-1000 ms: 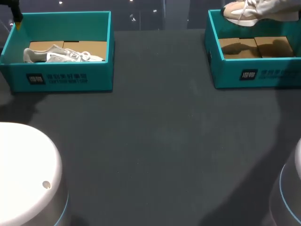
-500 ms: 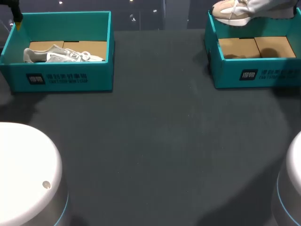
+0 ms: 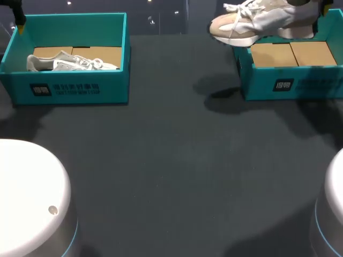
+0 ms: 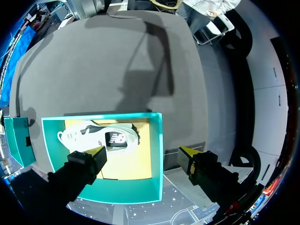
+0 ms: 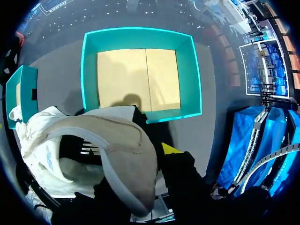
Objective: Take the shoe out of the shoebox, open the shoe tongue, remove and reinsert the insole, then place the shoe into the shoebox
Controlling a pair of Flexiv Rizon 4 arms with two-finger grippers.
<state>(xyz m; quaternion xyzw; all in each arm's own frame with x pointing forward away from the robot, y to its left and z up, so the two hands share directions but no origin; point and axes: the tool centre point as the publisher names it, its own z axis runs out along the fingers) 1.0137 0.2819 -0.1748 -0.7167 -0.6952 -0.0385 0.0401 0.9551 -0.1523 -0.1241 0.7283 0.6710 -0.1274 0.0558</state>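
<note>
Dark table [image 3: 177, 160] below, right hand [image 5: 157, 157] clamps beige shoe [image 3: 252, 24] by its heel, over the shoebox [image 3: 289, 85] edge.

Dark print on left shoebox [image 3: 69, 90] front, same on right shoebox [image 3: 300, 85], neither legible

Beige-and-white shoe [image 3: 252, 21] in my yellow-tipped right gripper [image 5: 145, 157], beside the teal shoebox [image 3: 289, 85] with its tan cardboard floor [image 3: 292, 53], on a dark grey table [image 3: 177, 160].
</note>
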